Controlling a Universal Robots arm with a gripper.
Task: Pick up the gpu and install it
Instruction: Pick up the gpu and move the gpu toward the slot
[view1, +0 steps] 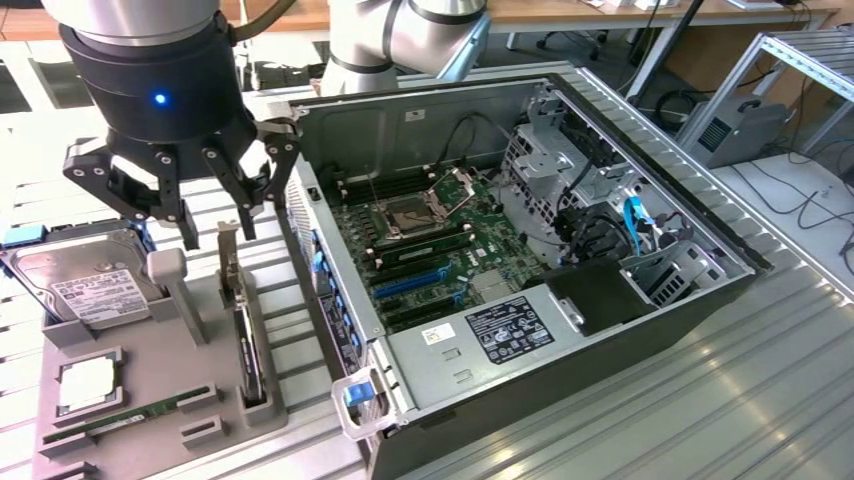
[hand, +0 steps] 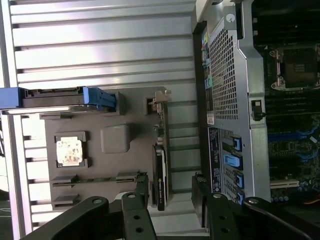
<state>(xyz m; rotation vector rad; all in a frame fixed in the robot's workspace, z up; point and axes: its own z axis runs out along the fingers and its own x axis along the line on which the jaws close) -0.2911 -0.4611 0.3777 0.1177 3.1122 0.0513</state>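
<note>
The tray (view1: 174, 385) lies on the table (view1: 747, 420), at the exterior view's left of the computer case (view1: 574, 400). The gpu (view1: 244, 335) stands in the tray's case-side slot, and the pincer (view1: 214, 228) hangs above the tray.

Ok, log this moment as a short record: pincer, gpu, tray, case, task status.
pincer: open, holding nothing, hovering above the gpu
gpu: standing on edge in a slot of the gray tray, not lifted
tray also holds: hard drive, RAM stick, processor chip
computer case: side open, motherboard exposed, on the exterior view's right of the tray
task status: gpu not picked up, not installed
</note>
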